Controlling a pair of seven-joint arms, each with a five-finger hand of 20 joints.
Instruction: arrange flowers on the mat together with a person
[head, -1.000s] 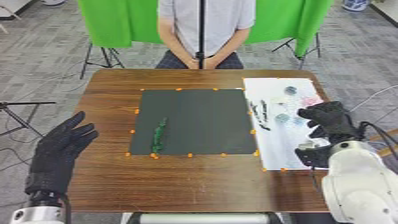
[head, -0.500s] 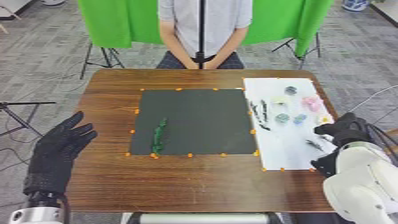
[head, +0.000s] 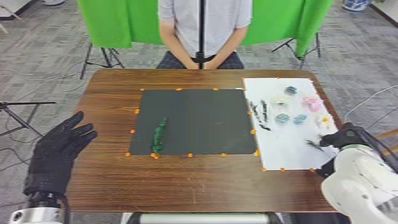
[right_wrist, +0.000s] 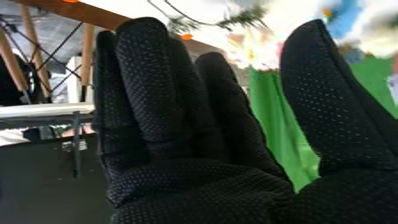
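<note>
Dark grey mat (head: 200, 120); green sprig (head: 159, 136); pink flower (head: 312, 103); white sheet (head: 282, 155).

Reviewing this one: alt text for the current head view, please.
A dark mat on a wooden table bears one green stem; beside it, a white sheet holds small flowers and dark sprigs. The robot's right hand is at the sheet's right edge, its left hand at the table's left.

A lab: beyond the left hand (head: 59, 147), green cloth (head: 108, 22) and black tripod (head: 107, 56) over grey floor (head: 53, 75).
</note>
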